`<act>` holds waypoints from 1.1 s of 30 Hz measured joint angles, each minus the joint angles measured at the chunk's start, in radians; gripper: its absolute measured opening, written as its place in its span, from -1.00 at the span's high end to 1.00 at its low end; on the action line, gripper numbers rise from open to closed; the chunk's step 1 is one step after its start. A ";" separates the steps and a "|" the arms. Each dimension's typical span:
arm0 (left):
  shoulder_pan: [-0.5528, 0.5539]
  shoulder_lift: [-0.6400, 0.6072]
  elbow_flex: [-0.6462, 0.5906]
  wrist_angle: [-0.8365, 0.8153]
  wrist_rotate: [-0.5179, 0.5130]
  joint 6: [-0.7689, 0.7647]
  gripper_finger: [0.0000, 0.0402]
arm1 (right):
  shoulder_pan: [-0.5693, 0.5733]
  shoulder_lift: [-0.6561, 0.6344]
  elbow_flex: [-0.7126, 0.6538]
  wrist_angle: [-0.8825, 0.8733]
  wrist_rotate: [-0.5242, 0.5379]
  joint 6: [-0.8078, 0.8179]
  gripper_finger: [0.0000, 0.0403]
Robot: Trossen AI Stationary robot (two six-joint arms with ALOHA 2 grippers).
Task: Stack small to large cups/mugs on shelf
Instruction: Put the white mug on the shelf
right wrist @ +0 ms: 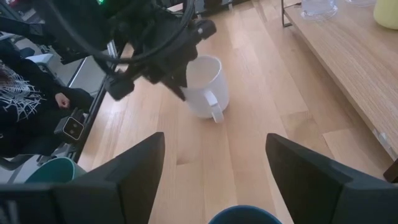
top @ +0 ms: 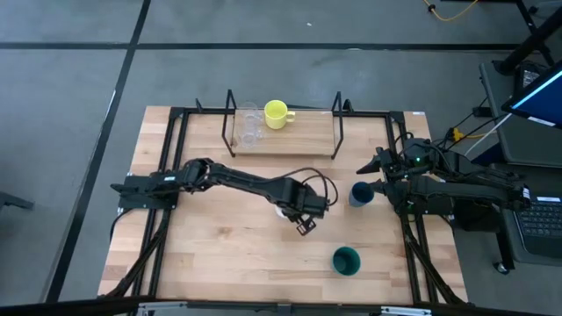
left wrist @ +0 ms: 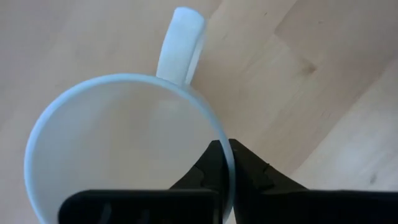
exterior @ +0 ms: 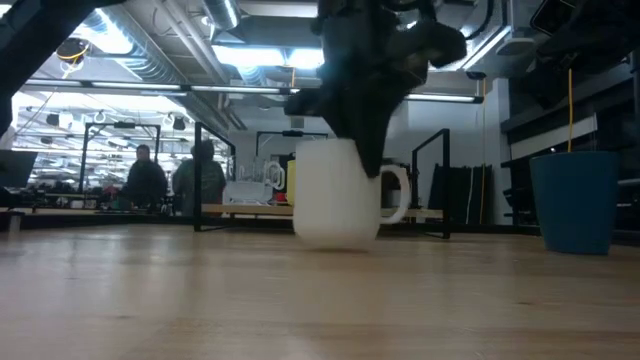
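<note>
left gripper (left wrist: 225,163): we clamp the white mug (exterior: 335,195) rim, handle probably toward the right side | right gripper (right wrist: 211,171): apart, waiting farther from that mug

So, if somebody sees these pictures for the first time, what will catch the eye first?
First, the left pincer at mid-table, shut on the rim of the white mug, which stands upright on the wood. Next, the yellow mug and the glass cups on the shelf at the far side. The right pincer waits open above the blue cup, with the green cup nearer the front edge.
</note>
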State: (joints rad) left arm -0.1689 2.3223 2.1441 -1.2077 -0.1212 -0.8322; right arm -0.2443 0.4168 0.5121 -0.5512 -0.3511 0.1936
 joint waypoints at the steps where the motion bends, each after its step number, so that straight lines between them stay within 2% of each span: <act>1: 0.007 -0.012 0.000 -0.006 0.005 0.016 0.97 | 0.000 0.000 0.000 0.000 0.000 0.000 -0.40; 9: 0.093 -0.144 0.000 -0.070 -0.002 0.200 0.99 | 0.000 0.000 0.000 0.000 0.002 0.001 -0.40; 14: 0.188 -0.206 0.001 -0.085 -0.024 0.459 0.99 | 0.000 0.000 0.000 0.002 0.016 0.003 -0.40; 21: 0.341 -0.216 0.001 -0.119 -0.008 0.795 0.99 | 0.000 0.000 0.000 0.001 0.016 0.003 -0.40; 26: 0.412 -0.216 0.001 -0.120 -0.006 0.814 0.99 | 0.000 0.000 0.000 0.001 0.017 0.004 -0.40; 33: 0.453 -0.195 0.001 -0.110 0.016 0.888 1.00 | 0.000 0.000 0.000 0.001 0.019 0.003 -0.40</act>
State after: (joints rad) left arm 0.2841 2.1270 2.1450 -1.3176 -0.1050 0.0553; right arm -0.2443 0.4171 0.5121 -0.5507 -0.3321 0.1970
